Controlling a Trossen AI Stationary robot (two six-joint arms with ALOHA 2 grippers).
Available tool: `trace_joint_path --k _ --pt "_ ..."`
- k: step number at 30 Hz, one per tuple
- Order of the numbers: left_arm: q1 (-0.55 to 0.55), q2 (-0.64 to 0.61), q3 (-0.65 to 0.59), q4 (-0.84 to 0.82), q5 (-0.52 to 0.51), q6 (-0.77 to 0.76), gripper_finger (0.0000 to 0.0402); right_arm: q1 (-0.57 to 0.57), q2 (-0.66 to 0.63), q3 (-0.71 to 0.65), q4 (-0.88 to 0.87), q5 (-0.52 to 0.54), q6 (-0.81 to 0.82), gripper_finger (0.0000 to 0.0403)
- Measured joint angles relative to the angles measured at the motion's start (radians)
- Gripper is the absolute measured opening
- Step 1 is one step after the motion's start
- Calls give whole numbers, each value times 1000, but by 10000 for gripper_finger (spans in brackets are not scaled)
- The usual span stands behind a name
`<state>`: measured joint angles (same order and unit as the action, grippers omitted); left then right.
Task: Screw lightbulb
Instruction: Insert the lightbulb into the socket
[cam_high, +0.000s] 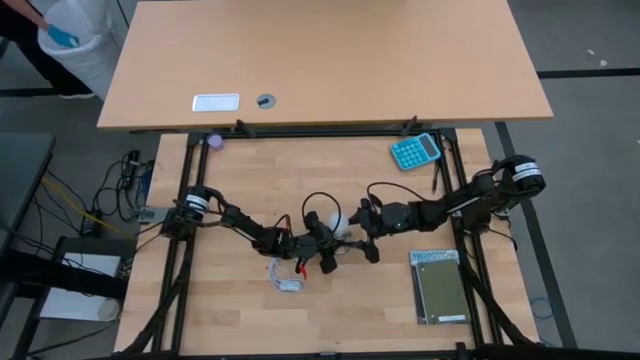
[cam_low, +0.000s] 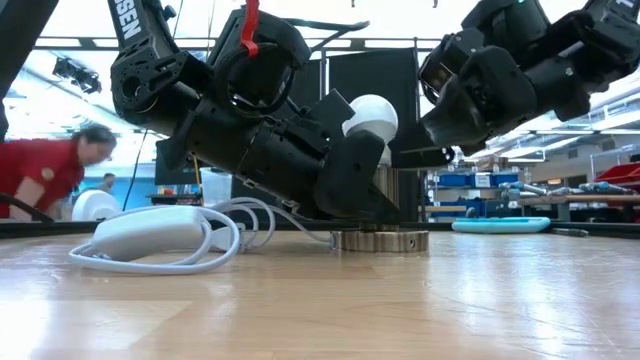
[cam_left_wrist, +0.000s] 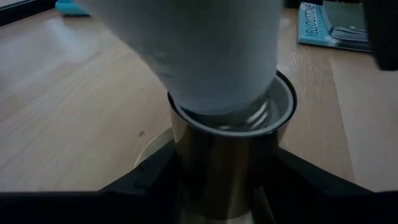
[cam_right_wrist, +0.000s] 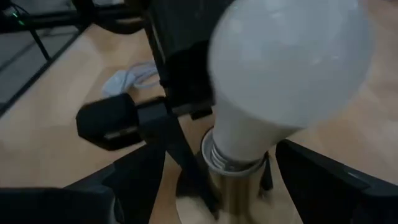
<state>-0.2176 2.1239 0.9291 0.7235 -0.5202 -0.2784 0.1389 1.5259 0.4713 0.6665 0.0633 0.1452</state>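
The white lightbulb stands tilted with its silvery screw base in the mouth of a metal socket tube. The tube rises from a round base disc in the middle of the table. My left gripper comes from the table's left and is shut on the tube. My right gripper comes from the right and is open. Its fingers stand on either side of the bulb's neck without touching it. My left gripper pinches the socket's metal tube between its two fingers, below the tube's rim. The fingers come slanting down from the table's left and lie across the upright tube. The socket stays upright with its disc on the table.
A coiled white cable with its adapter lies just on the near left side of the socket. A teal calculator lies at the far right and a green notebook at the near right. A person in red is beyond the table.
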Motion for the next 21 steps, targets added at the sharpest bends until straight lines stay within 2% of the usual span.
trace_joint_path --k 8,13,21 --pt "0 0 0 0 0 -11 206 54 -84 0 -74 57 -7 308" --pt "0 0 0 0 0 -14 206 64 -101 0 -154 131 16 308" --pt "0 0 0 5 0 -14 206 28 -92 0 -110 114 10 308"
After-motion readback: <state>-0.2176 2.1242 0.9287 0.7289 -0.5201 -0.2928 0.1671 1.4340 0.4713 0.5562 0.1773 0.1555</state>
